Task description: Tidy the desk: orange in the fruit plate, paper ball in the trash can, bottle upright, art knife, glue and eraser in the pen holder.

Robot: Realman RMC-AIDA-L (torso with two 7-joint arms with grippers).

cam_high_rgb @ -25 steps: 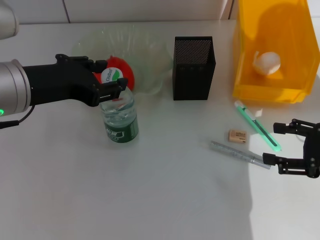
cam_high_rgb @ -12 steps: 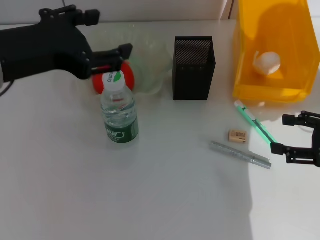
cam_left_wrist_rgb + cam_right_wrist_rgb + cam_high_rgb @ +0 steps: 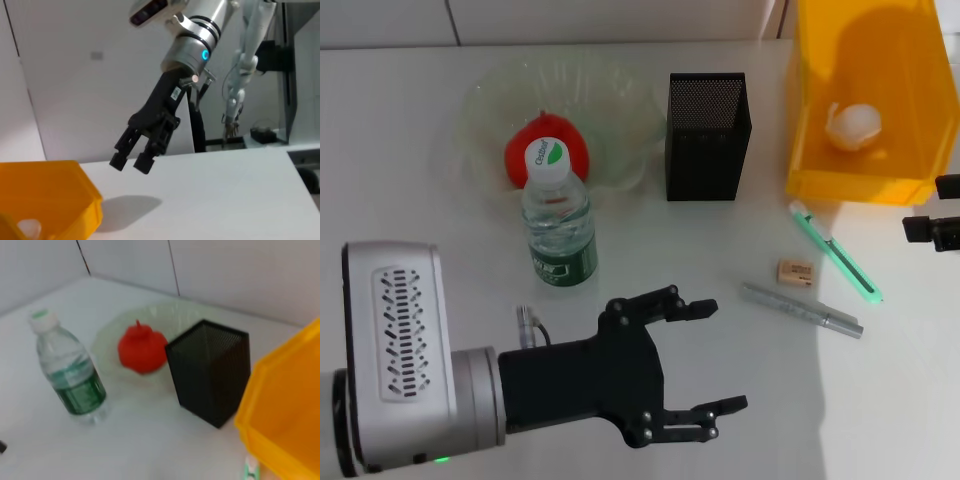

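Observation:
The bottle (image 3: 558,225) stands upright in front of the clear fruit plate (image 3: 620,90), which holds the orange (image 3: 547,150). The paper ball (image 3: 853,125) lies in the yellow trash can (image 3: 865,100). The green art knife (image 3: 835,252), the eraser (image 3: 795,272) and the silver glue stick (image 3: 800,309) lie on the desk to the right of the black mesh pen holder (image 3: 708,135). My left gripper (image 3: 715,358) is open and empty, above the desk's near middle. My right gripper (image 3: 932,208) is open at the right edge, beside the trash can; it also shows in the left wrist view (image 3: 131,162).
The right wrist view shows the bottle (image 3: 70,372), the orange (image 3: 142,347), the pen holder (image 3: 210,372) and the trash can's wall (image 3: 285,410). The left arm's body covers the near left of the desk.
My left arm has left the bottle and the plate and swung to the near middle of the desk. My right gripper has drawn back from the glue stick to the right edge.

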